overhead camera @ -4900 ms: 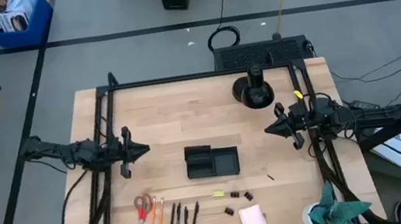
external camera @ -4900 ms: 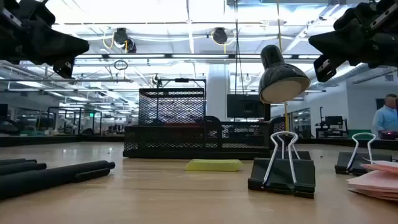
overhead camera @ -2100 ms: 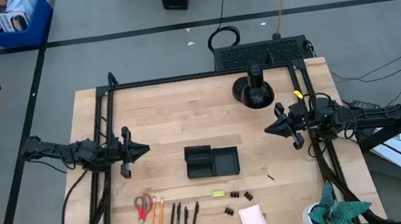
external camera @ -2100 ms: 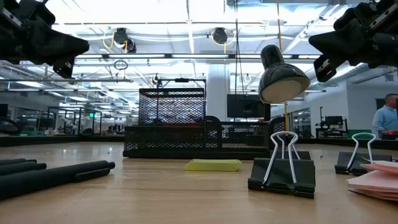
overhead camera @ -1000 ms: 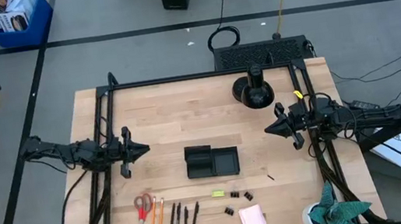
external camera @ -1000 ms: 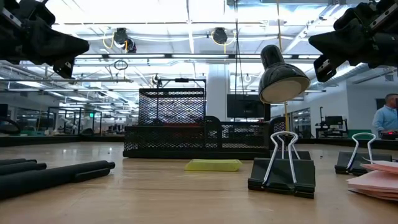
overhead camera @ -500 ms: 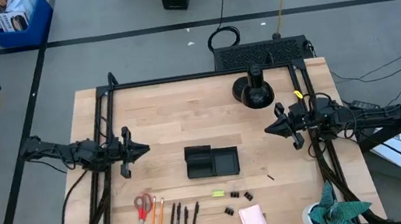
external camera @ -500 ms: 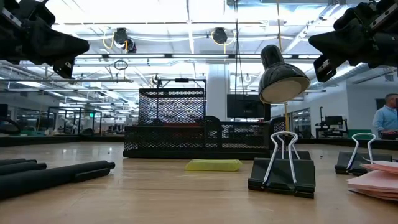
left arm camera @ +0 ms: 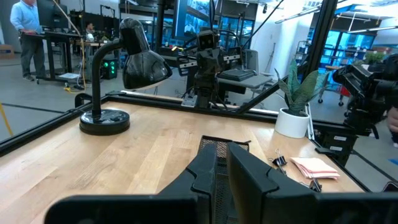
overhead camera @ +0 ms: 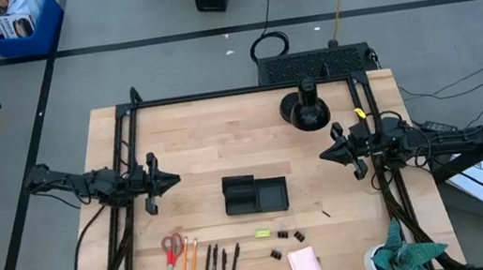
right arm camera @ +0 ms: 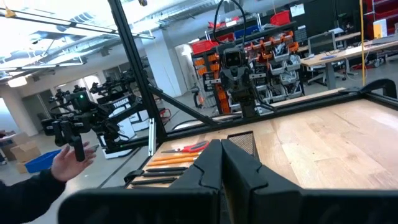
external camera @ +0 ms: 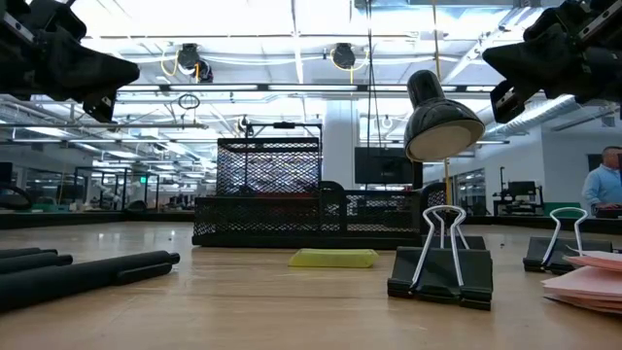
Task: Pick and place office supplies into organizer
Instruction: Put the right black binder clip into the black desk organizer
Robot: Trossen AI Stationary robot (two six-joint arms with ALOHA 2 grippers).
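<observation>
Clearly nothing has yet been placed: the wooden table is seen with both arms raised at its sides, and every supply lies outside the organizer.

The left gripper is held above the table's left side, its fingers drawn close with only a narrow gap, and nothing is gripped. The right gripper is held above the right side, its fingers pressed together, also empty.

The black desk lamp is stood at the far right of the table. The black mesh organizer is set at the table's centre, and both compartments appear bare as far as the high view shows.

Along the near edge the supplies are laid in a row: red-handled scissors, orange pencils just beside them, dark pens, and the pink sticky-note pad. Near the pad the small binder clips and a yellow piece are found

The whole task is judged to remain
</observation>
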